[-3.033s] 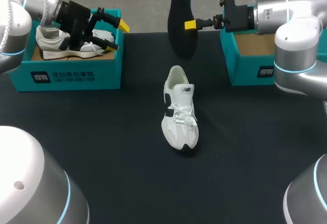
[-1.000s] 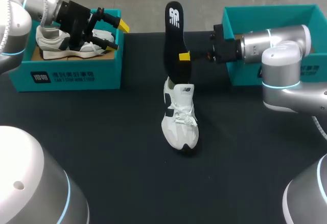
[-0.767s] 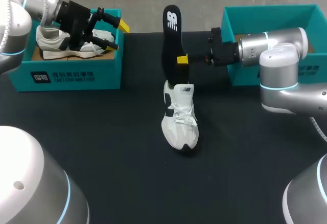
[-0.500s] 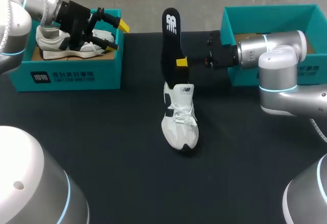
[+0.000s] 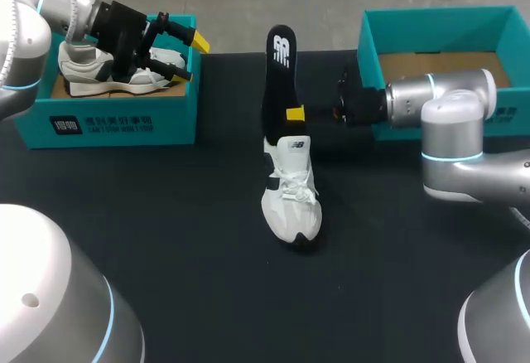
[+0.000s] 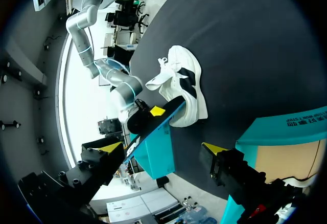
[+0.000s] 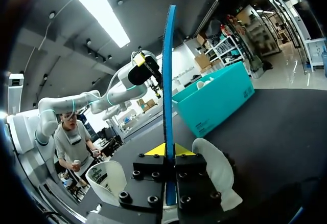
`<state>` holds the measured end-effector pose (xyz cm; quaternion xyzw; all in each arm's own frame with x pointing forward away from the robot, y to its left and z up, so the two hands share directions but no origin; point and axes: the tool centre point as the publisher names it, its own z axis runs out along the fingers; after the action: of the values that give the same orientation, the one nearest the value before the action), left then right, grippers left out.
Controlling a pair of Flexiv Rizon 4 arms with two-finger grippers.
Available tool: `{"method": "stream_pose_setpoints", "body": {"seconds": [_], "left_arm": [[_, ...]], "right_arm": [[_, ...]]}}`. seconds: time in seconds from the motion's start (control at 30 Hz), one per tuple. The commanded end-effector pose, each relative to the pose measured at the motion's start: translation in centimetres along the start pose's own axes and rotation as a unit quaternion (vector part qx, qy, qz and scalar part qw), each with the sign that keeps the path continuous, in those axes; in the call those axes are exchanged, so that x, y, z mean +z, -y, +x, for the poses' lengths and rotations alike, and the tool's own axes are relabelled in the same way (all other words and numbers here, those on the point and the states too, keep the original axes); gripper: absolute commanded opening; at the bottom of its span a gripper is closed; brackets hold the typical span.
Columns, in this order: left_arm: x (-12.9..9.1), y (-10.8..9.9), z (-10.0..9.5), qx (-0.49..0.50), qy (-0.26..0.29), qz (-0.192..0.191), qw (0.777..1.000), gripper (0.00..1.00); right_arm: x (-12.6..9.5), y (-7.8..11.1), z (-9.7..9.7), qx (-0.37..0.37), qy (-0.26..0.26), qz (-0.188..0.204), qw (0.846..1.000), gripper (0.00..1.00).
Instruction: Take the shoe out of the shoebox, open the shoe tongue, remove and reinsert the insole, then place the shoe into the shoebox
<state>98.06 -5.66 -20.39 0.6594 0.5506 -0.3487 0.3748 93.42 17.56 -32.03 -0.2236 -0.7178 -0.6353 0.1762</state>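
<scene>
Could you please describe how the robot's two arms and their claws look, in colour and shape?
The left arm and right arm are thick, rounded, silver-grey tubes with thin light-blue rings at the joints. The left claw and right claw are black and blocky, each with two fingers tipped bright yellow.
</scene>
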Motion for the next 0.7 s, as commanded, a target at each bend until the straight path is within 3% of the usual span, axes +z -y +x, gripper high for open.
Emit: {"method": "stream_pose_setpoints", "body": {"seconds": [0.03,0.7], "left_arm": [[0.0,0.0,0.0,0.001,-0.002,0.000,1.000,1.00],[0.0,0.0,0.0,0.001,-0.002,0.000,1.000,1.00]], "right_arm": [[0.5,1.5,-1.2,0.006,-0.004,0.000,1.000,0.00],[0.0,4.9,-0.4,0.049,-0.007,0.020,0.999,0.00]]}}
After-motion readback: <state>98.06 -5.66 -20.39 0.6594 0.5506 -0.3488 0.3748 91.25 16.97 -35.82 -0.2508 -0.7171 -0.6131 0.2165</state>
